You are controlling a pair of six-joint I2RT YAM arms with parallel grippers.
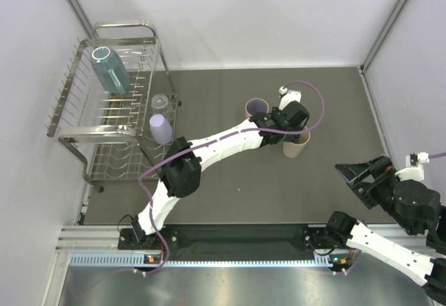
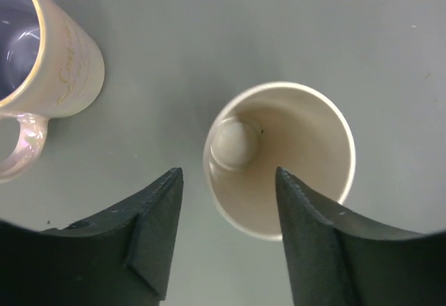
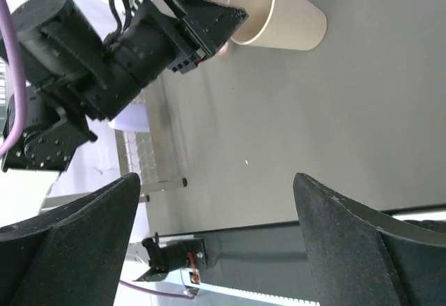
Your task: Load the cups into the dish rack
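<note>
The beige tumbler (image 2: 293,153) stands upright on the grey table, mouth up, directly below my left gripper (image 2: 226,173). The gripper is open: one finger is outside the cup's left wall and the other is over its inside. Nothing is gripped. The pink handled mug (image 2: 66,69) stands just to the left. From above, my left gripper (image 1: 289,119) is over the beige tumbler (image 1: 296,147), with the pink mug (image 1: 256,106) beside it. The dish rack (image 1: 83,135) at the left holds a teal-blue cup (image 1: 110,70), a clear glass (image 1: 160,102) and a lavender tumbler (image 1: 161,129). My right gripper (image 3: 216,177) is open and empty.
My right gripper (image 1: 347,180) hangs near the table's right front, well away from the cups. The left arm (image 1: 216,146) stretches diagonally across the table's middle. White walls enclose the table on the left, back and right.
</note>
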